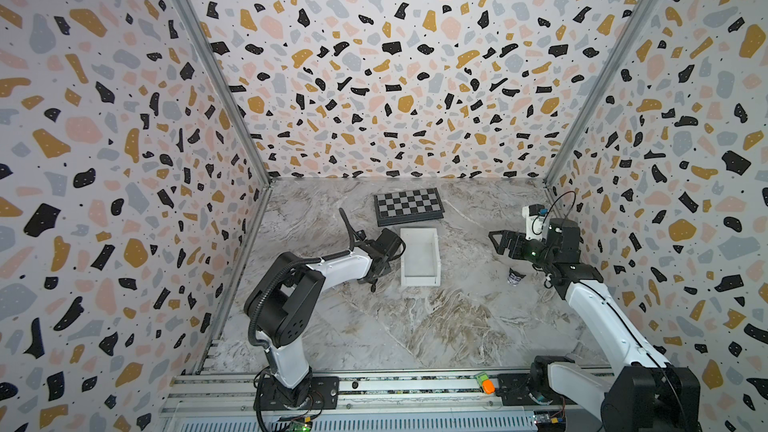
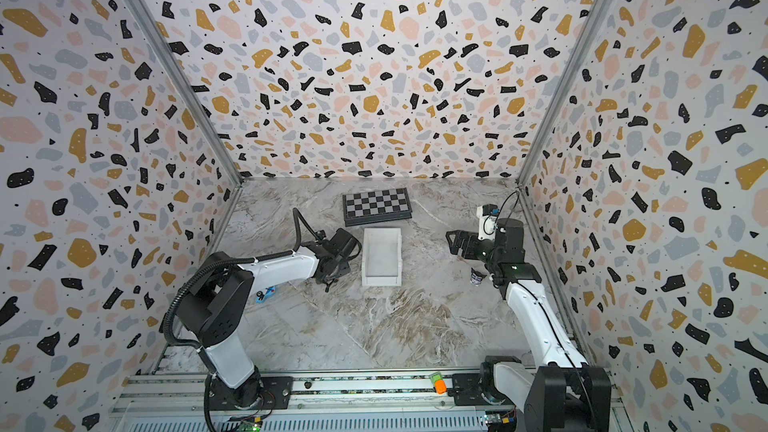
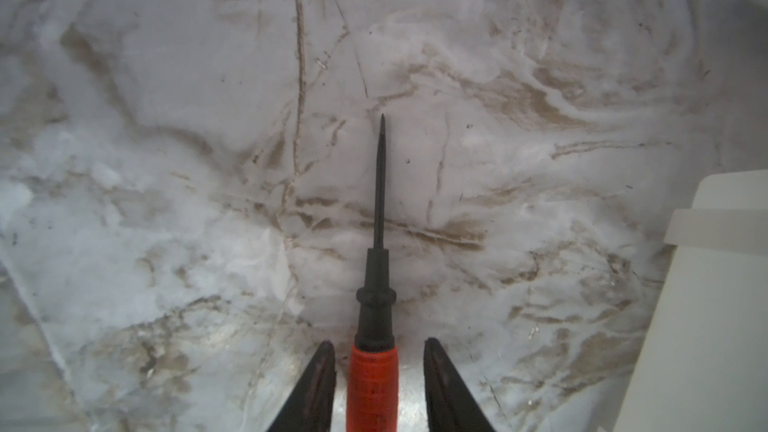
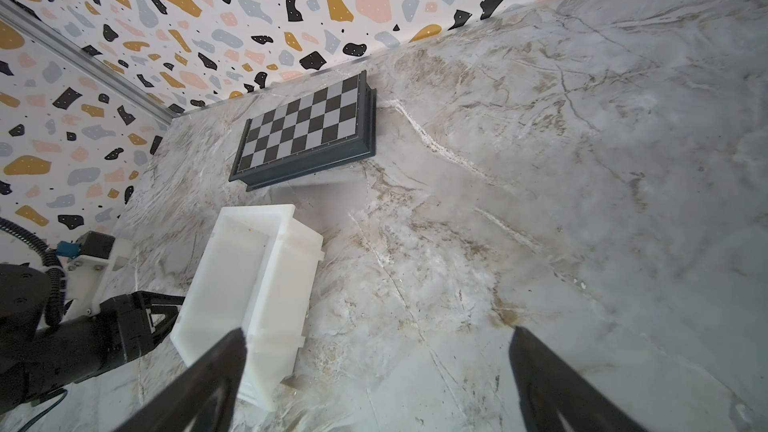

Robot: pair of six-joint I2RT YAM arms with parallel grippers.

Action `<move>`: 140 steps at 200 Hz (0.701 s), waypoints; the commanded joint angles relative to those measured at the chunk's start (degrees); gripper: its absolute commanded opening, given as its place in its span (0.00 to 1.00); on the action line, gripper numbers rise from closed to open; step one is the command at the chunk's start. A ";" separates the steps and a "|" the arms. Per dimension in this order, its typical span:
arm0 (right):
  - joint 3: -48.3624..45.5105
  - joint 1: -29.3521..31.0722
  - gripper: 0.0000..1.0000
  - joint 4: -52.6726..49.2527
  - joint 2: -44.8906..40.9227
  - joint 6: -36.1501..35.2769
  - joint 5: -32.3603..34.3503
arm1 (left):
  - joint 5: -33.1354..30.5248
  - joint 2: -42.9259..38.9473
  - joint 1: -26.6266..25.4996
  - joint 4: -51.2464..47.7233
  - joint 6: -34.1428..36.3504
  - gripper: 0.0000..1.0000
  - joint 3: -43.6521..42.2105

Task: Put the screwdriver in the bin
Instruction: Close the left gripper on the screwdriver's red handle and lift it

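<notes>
The screwdriver (image 3: 372, 384), just left of the bin (image 1: 420, 281), has its handle between our left gripper's (image 3: 376, 351) jaws. Gaps show at the tips, so we cannot tell if they clamp it. We should grip firmly, then lift over the wall.

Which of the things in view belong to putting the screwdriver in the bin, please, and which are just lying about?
Part of the job:
- screwdriver, between the left gripper jaws
- bin, white, nothing in it

Lying about:
- chessboard
- orange-and-green block on the front rail
- small dark cup
- blue object
</notes>
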 commanded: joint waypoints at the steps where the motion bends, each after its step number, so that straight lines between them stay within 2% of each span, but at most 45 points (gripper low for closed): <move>1: 0.58 -0.27 0.99 -0.26 0.08 0.02 -0.78 | -0.24 0.65 -0.20 0.19 1.56 0.36 -1.33; 44: 1.46 0.05 0.99 -2.11 1.11 -0.58 -2.14 | 0.63 1.19 -0.20 1.65 2.41 0.32 -2.61; 59: 2.03 0.49 0.99 -3.14 1.25 -1.02 -1.75 | 0.90 1.10 -0.20 2.27 2.69 0.26 -2.79; 84: 2.08 0.91 0.99 -3.34 0.91 -0.94 -1.61 | 1.09 1.36 -0.20 2.32 3.19 0.24 -2.62; 140: 1.71 1.04 0.99 -3.91 -0.06 0.30 -0.98 | -0.36 -1.44 -0.20 0.88 4.03 0.11 -2.06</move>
